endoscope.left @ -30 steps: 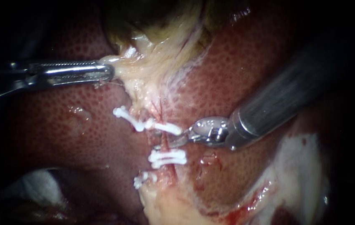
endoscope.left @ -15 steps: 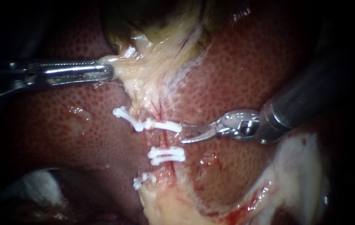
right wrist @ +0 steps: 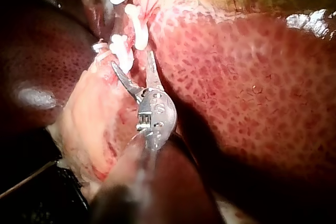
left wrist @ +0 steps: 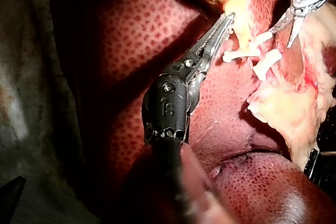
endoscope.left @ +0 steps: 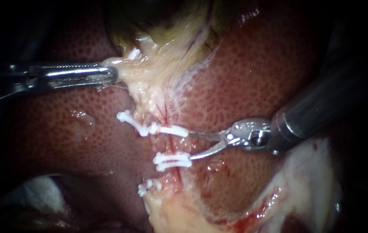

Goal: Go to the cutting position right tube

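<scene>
Where its jaws stood narrowly apart half a second ago, the right tool now holds them wider, one tip beside the upper clip, the other at the lower clip. The right tube lies just ahead, ungripped. The left tool stays clamped on pale tissue.

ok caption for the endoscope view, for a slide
Open blades of the right instrument beside the clipped tube; left instrument grips pale tissue above.

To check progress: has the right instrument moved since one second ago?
Yes. My right instrument has drawn back rightward from the tube, judged against the upper clip; jaws open.
</scene>
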### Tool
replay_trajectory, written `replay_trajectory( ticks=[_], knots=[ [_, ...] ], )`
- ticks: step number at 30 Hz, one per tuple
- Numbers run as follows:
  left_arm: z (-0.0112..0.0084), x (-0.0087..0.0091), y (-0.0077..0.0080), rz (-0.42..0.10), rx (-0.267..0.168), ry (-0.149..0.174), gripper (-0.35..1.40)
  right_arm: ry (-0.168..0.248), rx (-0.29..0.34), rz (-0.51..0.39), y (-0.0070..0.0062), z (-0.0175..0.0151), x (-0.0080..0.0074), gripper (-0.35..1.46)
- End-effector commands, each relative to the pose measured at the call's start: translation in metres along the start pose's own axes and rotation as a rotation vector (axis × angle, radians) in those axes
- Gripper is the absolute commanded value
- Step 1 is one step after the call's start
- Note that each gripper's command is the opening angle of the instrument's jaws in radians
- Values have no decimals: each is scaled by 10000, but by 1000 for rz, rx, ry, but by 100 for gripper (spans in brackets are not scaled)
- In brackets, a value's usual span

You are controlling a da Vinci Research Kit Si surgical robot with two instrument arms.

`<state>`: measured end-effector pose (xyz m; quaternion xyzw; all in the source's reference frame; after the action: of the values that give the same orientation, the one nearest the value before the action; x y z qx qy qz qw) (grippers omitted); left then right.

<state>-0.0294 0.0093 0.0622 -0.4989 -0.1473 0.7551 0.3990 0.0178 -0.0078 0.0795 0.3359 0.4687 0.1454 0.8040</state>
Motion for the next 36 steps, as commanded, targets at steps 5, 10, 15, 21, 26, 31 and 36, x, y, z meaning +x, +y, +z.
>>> replay_trajectory(
  ticks=[5, 10, 15, 21, 26, 31, 36],
  knots=[
    [0, 0, 0, 0, 0, 0, -35, 0, 18, 3, 1, 23, -2, 74],
    [0, 0, 0, 0, 0, 0, -35, 0, 21, 5, 4, 40, 2, 74],
    [0, 0, 1, 0, 0, 0, -35, 6, 23, 12, 6, 46, 6, 74],
    [0, 0, 1, 0, 1, 0, -35, 35, 66, 33, 2, 49, 8, 84],
    [-1, 0, 1, 0, 0, 0, -35, 57, 135, 52, -10, 50, 10, 79],
    [-1, 0, 0, 0, 0, 0, -35, 84, 181, 70, -15, 53, 13, 78],
    [0, 0, 0, 0, 0, 0, -35, 112, 202, 84, -12, 59, 17, 76]
  ],
)
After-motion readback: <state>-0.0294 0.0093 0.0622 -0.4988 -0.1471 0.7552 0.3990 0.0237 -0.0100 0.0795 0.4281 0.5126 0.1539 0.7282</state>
